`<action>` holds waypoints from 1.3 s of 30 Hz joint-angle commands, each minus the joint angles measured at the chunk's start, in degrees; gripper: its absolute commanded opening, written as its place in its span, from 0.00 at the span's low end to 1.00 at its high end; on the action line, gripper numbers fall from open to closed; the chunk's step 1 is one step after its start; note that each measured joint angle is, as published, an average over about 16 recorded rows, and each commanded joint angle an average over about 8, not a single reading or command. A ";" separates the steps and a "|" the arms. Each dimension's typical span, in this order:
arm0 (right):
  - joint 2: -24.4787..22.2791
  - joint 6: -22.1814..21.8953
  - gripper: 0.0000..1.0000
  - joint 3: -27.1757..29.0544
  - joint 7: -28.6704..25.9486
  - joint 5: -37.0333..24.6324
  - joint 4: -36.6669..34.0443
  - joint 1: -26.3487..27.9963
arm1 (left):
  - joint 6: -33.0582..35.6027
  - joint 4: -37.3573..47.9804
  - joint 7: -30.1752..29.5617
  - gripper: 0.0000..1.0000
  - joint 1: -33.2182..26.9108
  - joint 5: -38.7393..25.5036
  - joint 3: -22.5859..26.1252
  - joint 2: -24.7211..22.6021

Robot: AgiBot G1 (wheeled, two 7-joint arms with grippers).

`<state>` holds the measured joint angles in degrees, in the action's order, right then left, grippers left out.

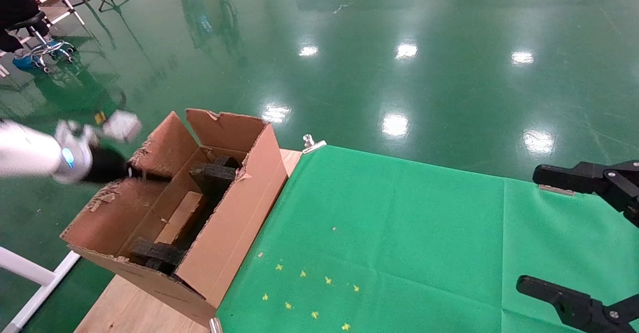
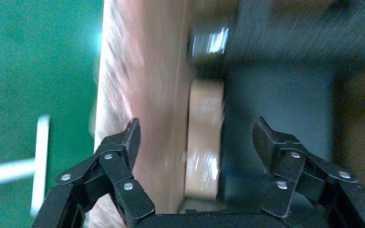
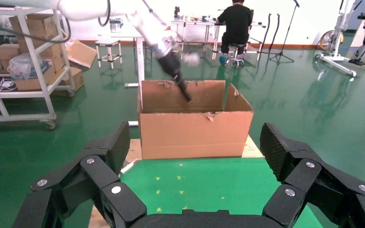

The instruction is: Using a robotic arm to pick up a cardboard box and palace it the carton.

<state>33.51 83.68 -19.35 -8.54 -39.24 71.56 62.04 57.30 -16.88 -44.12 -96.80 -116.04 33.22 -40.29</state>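
Box already in the carton; left claw empty above it.

Taking the carton (image 1: 227, 218) as landmark: at its far left edge the robotic arm (image 1: 30, 153) reaches over the torn flap, and its left gripper (image 2: 197, 142) hangs with fingers spread wide, gripping and touching nothing. Directly below, the cardboard box (image 1: 180, 218) lies flat on the carton's floor between two black foam pieces (image 1: 214, 173), so placement looks done and only pulling clear seems left. Well to the carton's right, over the green cloth (image 1: 399, 233), the right gripper (image 3: 197, 152) is parked, also spread and empty.
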 commanded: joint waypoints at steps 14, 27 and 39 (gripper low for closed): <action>-0.01 -0.02 1.00 0.00 0.00 0.01 -0.01 -0.01 | 5.78 -7.05 -2.22 1.00 -5.62 7.17 -5.16 6.71; -0.01 -0.02 1.00 -0.01 0.01 0.01 -0.02 -0.01 | 8.70 -13.08 2.40 1.00 -0.27 15.68 -6.63 6.31; -0.01 -0.02 1.00 -0.01 0.01 0.01 -0.02 -0.01 | 13.20 -23.06 9.48 1.00 7.85 29.06 -9.05 6.07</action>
<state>33.50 83.66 -19.35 -8.53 -39.22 71.55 62.03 70.50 -39.93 -34.64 -88.95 -86.99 24.17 -34.22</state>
